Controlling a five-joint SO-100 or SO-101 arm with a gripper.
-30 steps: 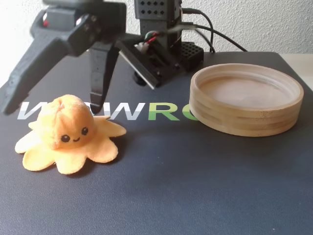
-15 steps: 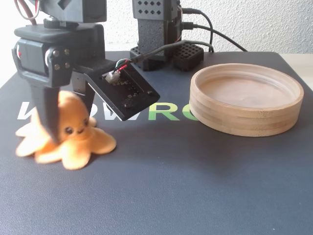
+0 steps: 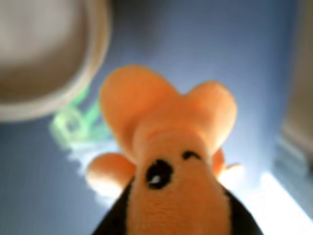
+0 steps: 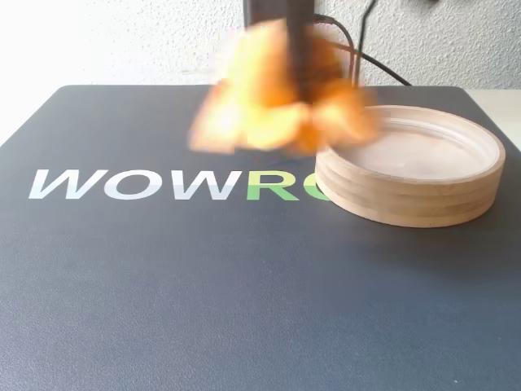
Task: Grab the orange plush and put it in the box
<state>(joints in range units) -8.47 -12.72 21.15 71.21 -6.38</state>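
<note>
Plush: we are counting one orange plush [image 3: 166, 147], soft, rounded, lifted just left of the box [image 4: 411, 191].
Box: one, round, layered wood.
Jaws: gripper [image 3: 178, 215] is clamping the plush.

Dark mat [image 4: 163, 285] w/ WOWRO lettering [image 4: 171, 185] carries box [image 4: 407, 199].

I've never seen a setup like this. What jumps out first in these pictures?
The orange plush, a blur lifted above the dark mat in the fixed view; up close in the wrist view, its face sits between the black fingers of the gripper. To its right in the fixed view stands the round wooden box.
</note>
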